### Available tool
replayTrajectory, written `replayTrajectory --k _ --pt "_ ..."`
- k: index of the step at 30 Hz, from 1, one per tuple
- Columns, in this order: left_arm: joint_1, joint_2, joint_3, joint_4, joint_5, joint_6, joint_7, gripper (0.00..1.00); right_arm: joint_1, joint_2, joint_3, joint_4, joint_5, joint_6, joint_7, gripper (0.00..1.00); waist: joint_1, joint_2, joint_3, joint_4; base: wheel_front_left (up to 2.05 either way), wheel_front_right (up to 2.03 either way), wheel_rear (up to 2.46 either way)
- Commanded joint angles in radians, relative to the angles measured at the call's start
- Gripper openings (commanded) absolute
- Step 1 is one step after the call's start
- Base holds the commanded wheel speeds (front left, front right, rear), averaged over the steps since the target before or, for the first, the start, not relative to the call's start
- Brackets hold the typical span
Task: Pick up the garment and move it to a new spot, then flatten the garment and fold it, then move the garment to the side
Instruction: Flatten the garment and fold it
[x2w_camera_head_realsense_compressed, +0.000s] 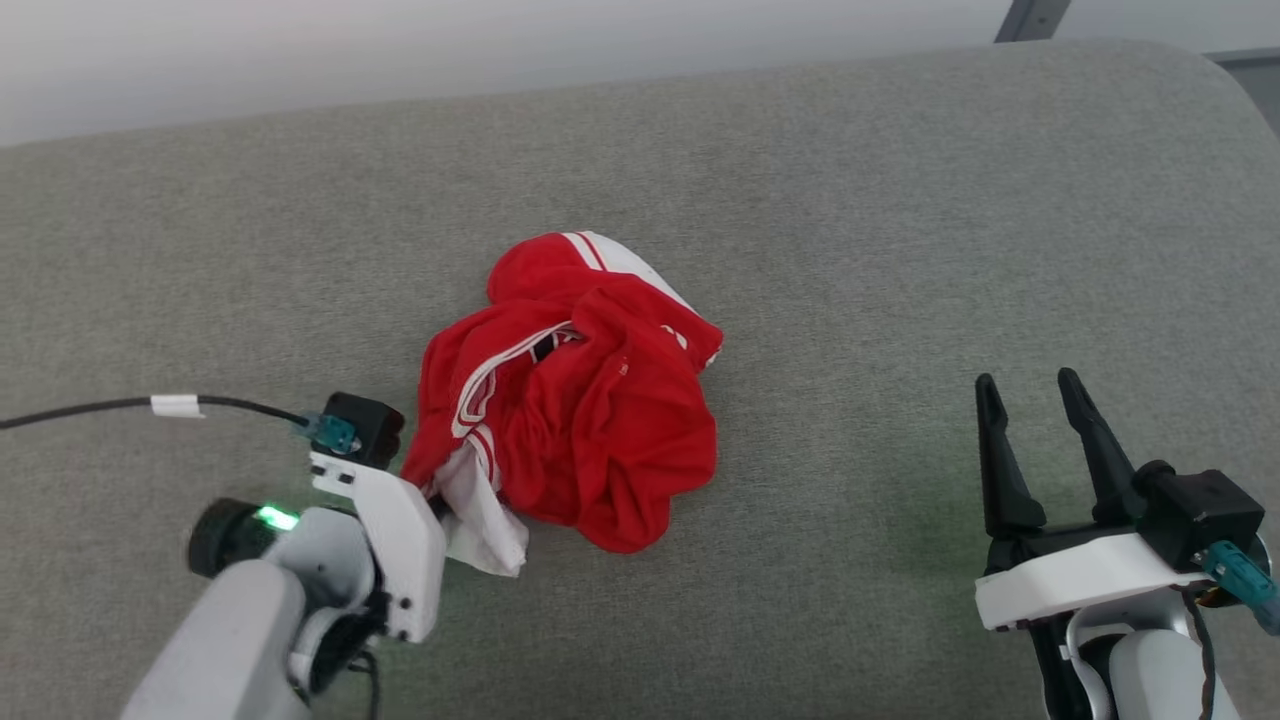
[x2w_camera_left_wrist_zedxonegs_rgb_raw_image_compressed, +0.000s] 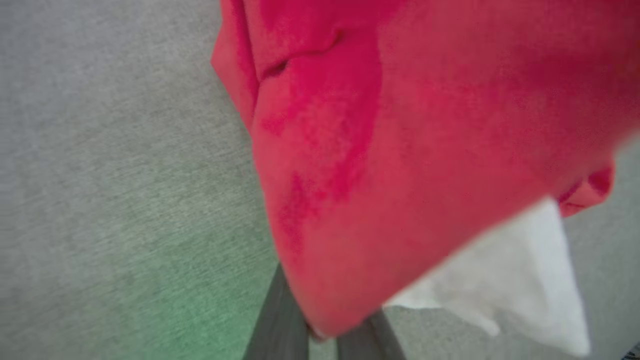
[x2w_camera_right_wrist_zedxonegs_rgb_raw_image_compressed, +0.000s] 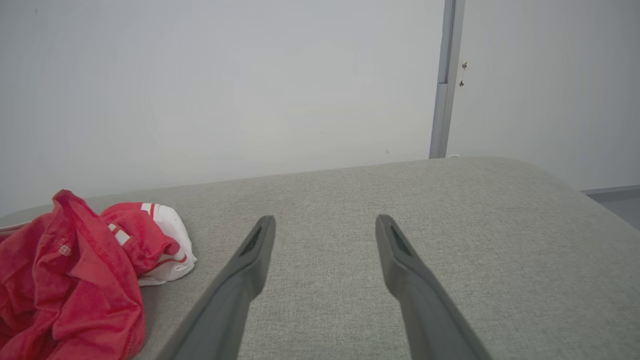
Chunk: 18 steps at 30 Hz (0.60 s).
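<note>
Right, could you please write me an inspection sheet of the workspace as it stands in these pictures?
Surface: grey woven fabric cushion, rounded at its far right corner.
Job's things: soft bright red cloth garment with white lining and double white stripes, crumpled in a heap near the middle.
Clutter: nothing seen.
Grippers: left gripper shut on the garment's near left edge; right gripper open, apart from the garment, over bare cushion.
Cables: black cable with a white tape tag, running to the left wrist.
Surroundings: pale wall behind the cushion; grey upright post.
</note>
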Motion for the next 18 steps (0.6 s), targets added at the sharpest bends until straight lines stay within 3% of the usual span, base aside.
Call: replayTrajectory --k 1,13,16,18 --pt "0.003 0.032 0.009 -0.018 0.001 0.001 0.008 0.00 -0.005 0.000 -0.005 -0.002 -0.005 0.000 -0.007 1.00 0.0000 0.0000 -0.004 0.011 0.00 0.00 0.00" --pt "0.083 0.226 0.143 -0.231 -0.014 0.092 0.105 0.00 0.006 0.000 -0.005 -0.018 -0.021 0.000 0.010 1.00 0.0000 0.0000 -0.015 0.057 0.00 0.00 0.00" --pt "0.118 0.247 0.145 -0.203 -0.020 0.090 0.120 0.00 0.007 0.000 0.001 -0.019 -0.022 0.000 0.015 1.00 0.0000 0.0000 -0.013 0.061 0.00 0.00 0.00" --pt "0.125 0.229 0.146 -0.172 -0.044 0.080 0.108 0.00 0.006 0.000 0.004 -0.017 -0.023 0.000 0.015 1.00 0.0000 0.0000 -0.013 0.064 0.00 0.00 0.00"
